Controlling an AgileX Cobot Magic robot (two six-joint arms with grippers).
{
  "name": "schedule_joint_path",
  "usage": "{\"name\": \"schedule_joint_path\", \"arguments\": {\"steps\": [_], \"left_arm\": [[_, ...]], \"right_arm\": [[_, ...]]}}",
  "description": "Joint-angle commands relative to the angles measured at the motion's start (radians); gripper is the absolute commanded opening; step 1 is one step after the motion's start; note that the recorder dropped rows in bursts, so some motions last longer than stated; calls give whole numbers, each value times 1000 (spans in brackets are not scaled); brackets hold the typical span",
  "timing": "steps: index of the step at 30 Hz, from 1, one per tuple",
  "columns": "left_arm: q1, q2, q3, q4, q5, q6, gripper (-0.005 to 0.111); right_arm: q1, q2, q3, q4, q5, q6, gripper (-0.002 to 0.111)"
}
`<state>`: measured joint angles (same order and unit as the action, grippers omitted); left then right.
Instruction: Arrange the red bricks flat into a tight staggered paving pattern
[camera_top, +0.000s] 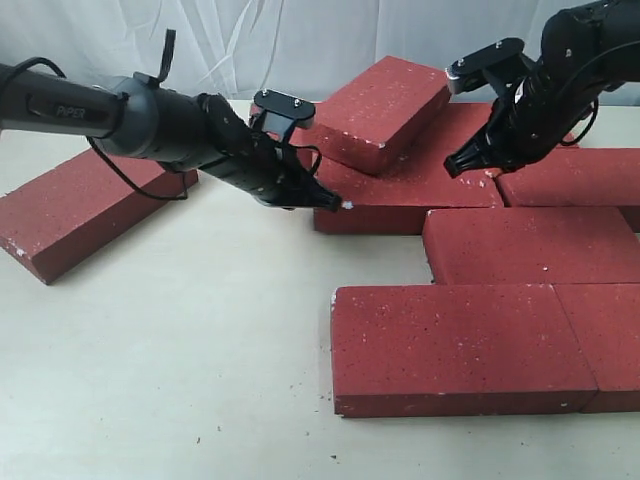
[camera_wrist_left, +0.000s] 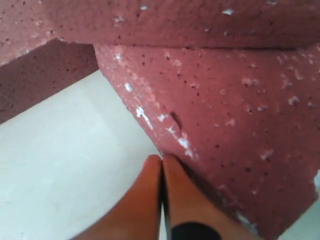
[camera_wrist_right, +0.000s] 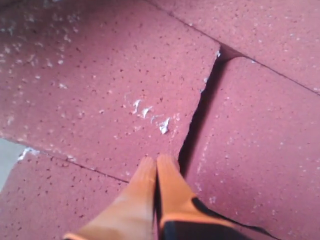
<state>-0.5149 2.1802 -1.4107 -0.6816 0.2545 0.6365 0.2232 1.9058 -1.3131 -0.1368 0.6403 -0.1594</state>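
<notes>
we see our left gripper (camera_top: 337, 204) closed on nothing, tip at a corner of the red bricks (camera_top: 400, 195). our right gripper (camera_top: 457, 166), also closed, perhaps touches a seam. a tilted brick (camera_top: 385, 110) leans on them; a lone brick (camera_top: 85, 205) lies apart.

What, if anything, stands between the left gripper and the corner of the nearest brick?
Nothing visible does. The left gripper, its fingers closed together, has its tip right at the corner of the flat brick. However, a tilted brick leans on top of that one, farther back.
</notes>
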Motion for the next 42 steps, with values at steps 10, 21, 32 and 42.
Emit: {"name": "schedule_joint_path", "arguments": {"steps": [10, 21, 32, 42], "left_arm": [[-50, 69, -62, -36, -8, 2, 0], [22, 69, -64, 74, 138, -36, 0], [113, -59, -61, 171, 285, -29, 0], [102, -97, -54, -43, 235, 165, 0]], "right_arm": [[-90, -35, 34, -10, -54, 25, -1], [-90, -35, 34, 23, -69, 29, -1], [-83, -32, 34, 95, -276, -11, -1], [-83, 250, -528, 102, -148, -16, -1]]}}
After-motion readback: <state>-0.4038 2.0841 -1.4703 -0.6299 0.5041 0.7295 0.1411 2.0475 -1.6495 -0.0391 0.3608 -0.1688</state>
